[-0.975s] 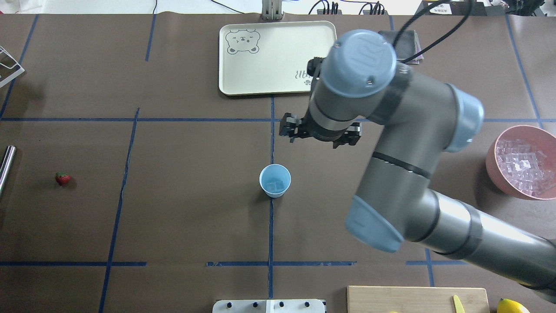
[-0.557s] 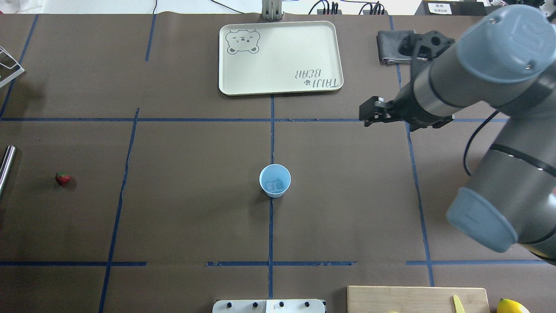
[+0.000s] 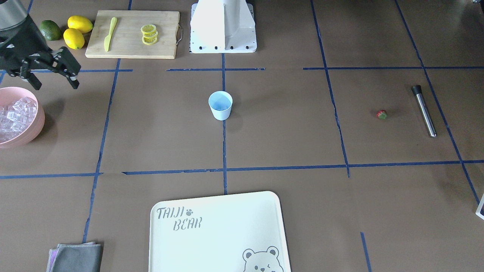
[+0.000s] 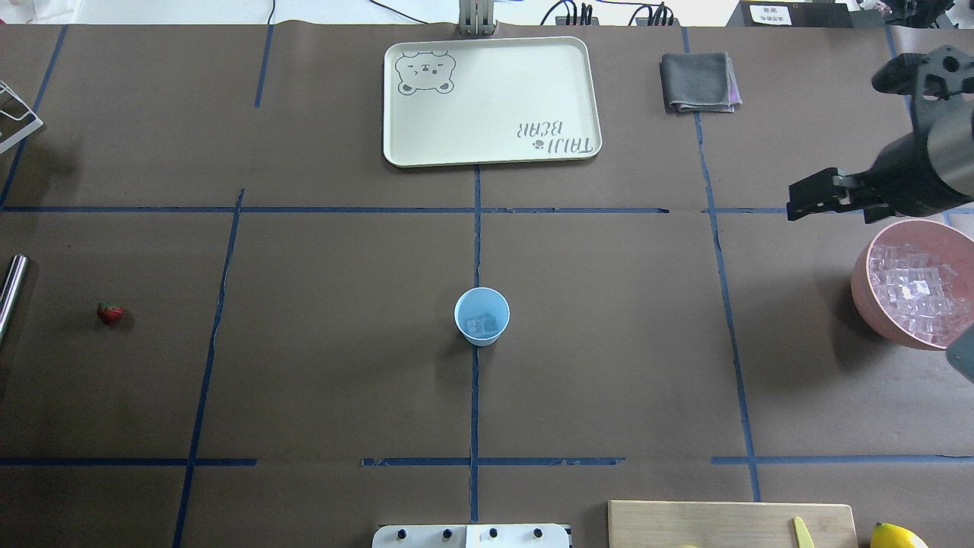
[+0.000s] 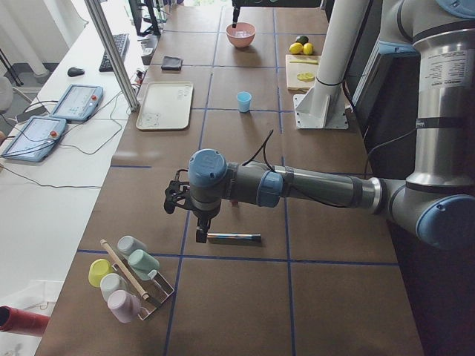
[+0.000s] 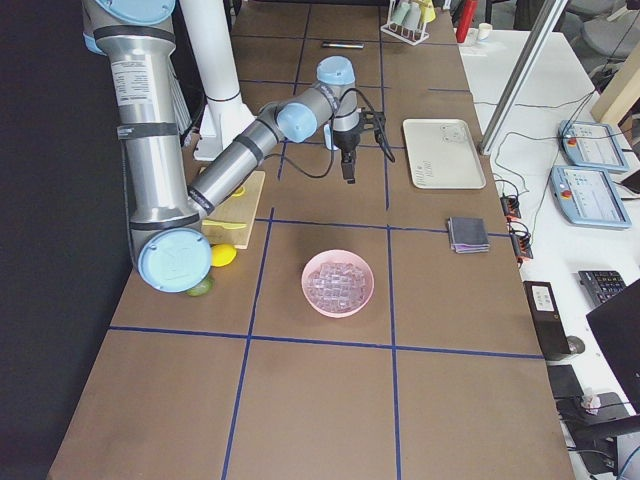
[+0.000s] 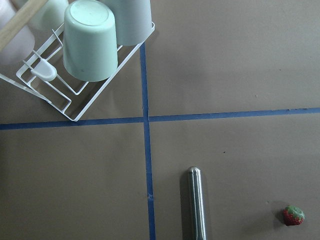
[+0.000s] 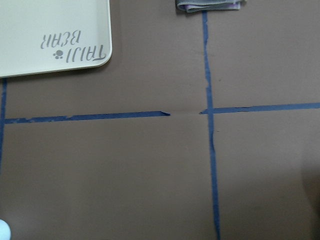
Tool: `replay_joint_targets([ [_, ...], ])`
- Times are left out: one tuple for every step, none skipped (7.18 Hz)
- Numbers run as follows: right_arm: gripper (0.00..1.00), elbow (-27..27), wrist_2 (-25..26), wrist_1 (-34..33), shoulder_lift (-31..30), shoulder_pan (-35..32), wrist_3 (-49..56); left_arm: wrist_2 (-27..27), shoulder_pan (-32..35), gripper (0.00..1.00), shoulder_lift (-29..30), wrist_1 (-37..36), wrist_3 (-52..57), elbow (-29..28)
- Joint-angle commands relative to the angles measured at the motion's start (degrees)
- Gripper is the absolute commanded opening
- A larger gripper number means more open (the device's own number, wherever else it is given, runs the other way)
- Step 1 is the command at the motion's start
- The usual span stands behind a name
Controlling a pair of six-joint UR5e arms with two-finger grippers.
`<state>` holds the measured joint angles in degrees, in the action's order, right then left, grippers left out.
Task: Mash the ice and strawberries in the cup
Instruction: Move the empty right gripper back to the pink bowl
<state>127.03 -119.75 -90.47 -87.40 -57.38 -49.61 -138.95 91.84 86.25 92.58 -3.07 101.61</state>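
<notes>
The right gripper [image 3: 55,81] holds its fingers [image 3: 72,77] spread and empty in the front-facing view. They hang just beyond the rim of the pink bowl [image 3: 41,115], which is heaped with ice [image 3: 13,113]. The light-blue cup [image 3: 220,105] stands well apart from them at the table's middle. The strawberry [image 3: 382,114] lies farther off still, near a steel muddler [image 3: 424,110].

From overhead, the gripper has swung from just past the cup a second ago to the bowl's side. The cup holds a couple of clear cubes. I judge one ice drop done and another pick likely next. The berry is not in yet, so mashing is a way off.

The left-end view shows the left gripper [image 5: 199,228] high over the muddler; whether its fingers are parted I cannot tell. The right-end view does not settle it.

The left wrist camera shows the muddler and strawberry below, apart, with no fingers in frame.

The right wrist camera shows only table, a tray [image 8: 50,30] corner and a folded cloth [image 8: 210,5].
</notes>
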Motion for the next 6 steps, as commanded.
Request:
replay_joint_targets([
  [0.99,-3.44,-3.38,11.94,-10.99,-3.96,5.12,0.0,0.0,1.0,0.06,0.05,0.0,0.08],
  [0.99,-7.37,-3.73,17.47,-13.12,-5.97,7.4,0.0,0.0,1.0,0.06,-0.03,0.0,0.17],
  [0.99,-10.11,-3.47,18.83,-14.01,-6.08,7.33,0.0,0.0,1.0,-0.02,-0.03,0.0,0.26],
  [0.99,-11.96,-3.38,18.93,-14.11,-6.17,7.42,-0.35,0.0,1.0,-0.11,0.05,0.0,0.26],
  [0.99,-14.41,-3.38,19.62,-14.11,-6.17,7.51,-0.36,0.0,1.0,-0.03,-0.03,-0.09,0.43],
  [0.99,-16.79,-3.38,23.29,-14.11,-6.34,7.42,-0.36,0.09,1.0,-0.11,0.05,-0.09,0.52],
])
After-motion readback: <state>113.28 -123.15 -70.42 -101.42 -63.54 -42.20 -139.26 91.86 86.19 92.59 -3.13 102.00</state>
